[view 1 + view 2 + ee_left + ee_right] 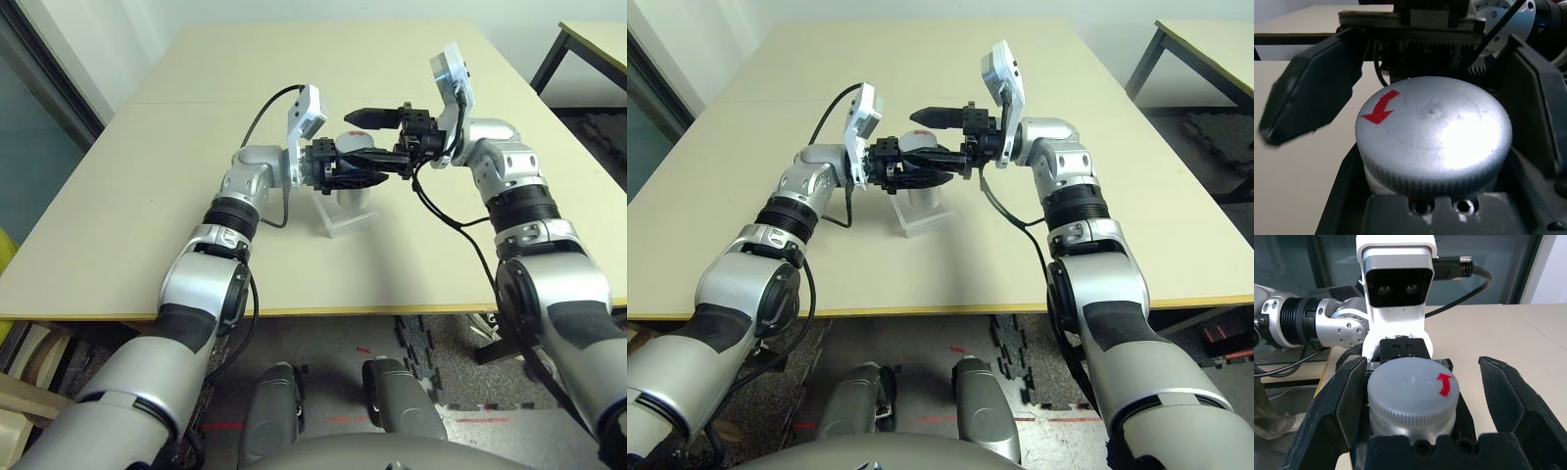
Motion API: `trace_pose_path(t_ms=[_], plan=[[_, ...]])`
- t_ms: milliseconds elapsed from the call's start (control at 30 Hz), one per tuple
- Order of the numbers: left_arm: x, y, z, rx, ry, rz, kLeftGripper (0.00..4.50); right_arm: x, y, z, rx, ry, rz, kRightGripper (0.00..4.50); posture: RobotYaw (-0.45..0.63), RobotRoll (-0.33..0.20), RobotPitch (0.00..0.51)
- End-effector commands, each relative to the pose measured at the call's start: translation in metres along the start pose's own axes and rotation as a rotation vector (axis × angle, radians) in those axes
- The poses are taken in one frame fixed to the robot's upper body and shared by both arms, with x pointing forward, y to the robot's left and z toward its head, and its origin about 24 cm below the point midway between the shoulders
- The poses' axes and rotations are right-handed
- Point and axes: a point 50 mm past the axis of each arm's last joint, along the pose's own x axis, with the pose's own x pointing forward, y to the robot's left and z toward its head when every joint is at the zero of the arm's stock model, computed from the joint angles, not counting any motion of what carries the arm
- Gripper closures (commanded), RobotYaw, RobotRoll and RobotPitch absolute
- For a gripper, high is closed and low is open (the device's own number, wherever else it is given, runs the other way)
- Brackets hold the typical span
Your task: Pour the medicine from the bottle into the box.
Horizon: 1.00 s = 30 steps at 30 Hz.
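Note:
My left gripper (348, 159) is shut on the silver-grey bottle (353, 140) and holds it upright above the table, the cap pointing up. The round grey cap (1432, 132) has a red arrow on its top. My right gripper (373, 137) is open, one black finger on the far side of the cap and one on the near side, and the cap (1410, 391) sits between its fingers (1339, 401); one finger is close against it, the other stands apart. The clear box (345, 211) lies on the table right under the bottle.
The beige table (147, 225) stretches wide on all sides of the box. A second table (588, 44) stands off to the far right, with dark floor mats below it.

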Motion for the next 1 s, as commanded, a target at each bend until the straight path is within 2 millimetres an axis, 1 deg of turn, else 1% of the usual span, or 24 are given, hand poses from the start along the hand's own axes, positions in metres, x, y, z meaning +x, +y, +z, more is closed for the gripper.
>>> trace_pose_path(t_ms=[33, 233, 533, 1000], plan=[[0.005, -0.001, 0.002, 0.014, 0.029, -0.023, 1.78, 0.007, -0.001, 0.003, -0.016, 0.011, 0.011, 0.0, -0.26, 0.0, 0.06], [0.008, -0.002, 0.003, 0.015, 0.024, -0.037, 1.78, 0.009, -0.002, 0.001, -0.016, 0.013, 0.003, 0.0, -0.26, 0.0, 0.059], [0.005, -0.004, 0.003, 0.002, 0.013, -0.054, 1.78, 0.002, -0.007, -0.002, -0.017, 0.036, -0.05, 0.0, -0.26, 0.0, 0.063], [-0.003, -0.004, 0.004, -0.006, 0.006, -0.039, 1.78, -0.022, -0.011, -0.004, 0.009, 0.038, -0.111, 0.0, -0.25, 0.0, 0.069]])
